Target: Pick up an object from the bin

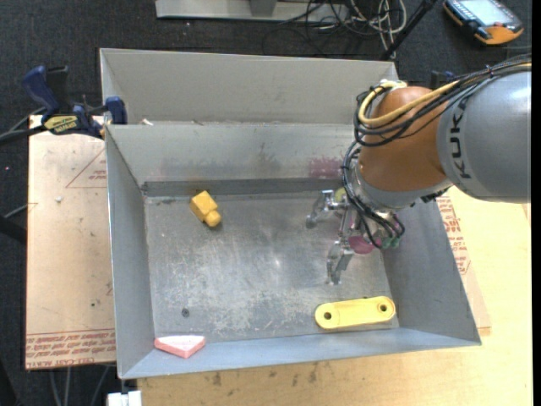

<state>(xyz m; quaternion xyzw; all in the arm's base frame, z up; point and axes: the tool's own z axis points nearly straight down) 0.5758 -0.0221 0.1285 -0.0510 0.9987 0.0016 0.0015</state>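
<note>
My gripper (328,239) hangs over the right middle of the bin with its two fingers spread apart, open, and nothing between them. The upper fingertip (318,213) and the lower fingertip (336,267) point left and down toward the bare floor. A flat yellow oblong piece with holes at its ends (355,312) lies just below the lower finger, near the front wall. A small magenta thing (362,244) shows right beside the gripper body; I cannot tell whether it lies loose in the bin.
A small yellow block (205,208) sits at the back left of the floor. A pink wedge (179,344) lies at the front left corner. The arm with its orange cover and cables overhangs the bin's right side.
</note>
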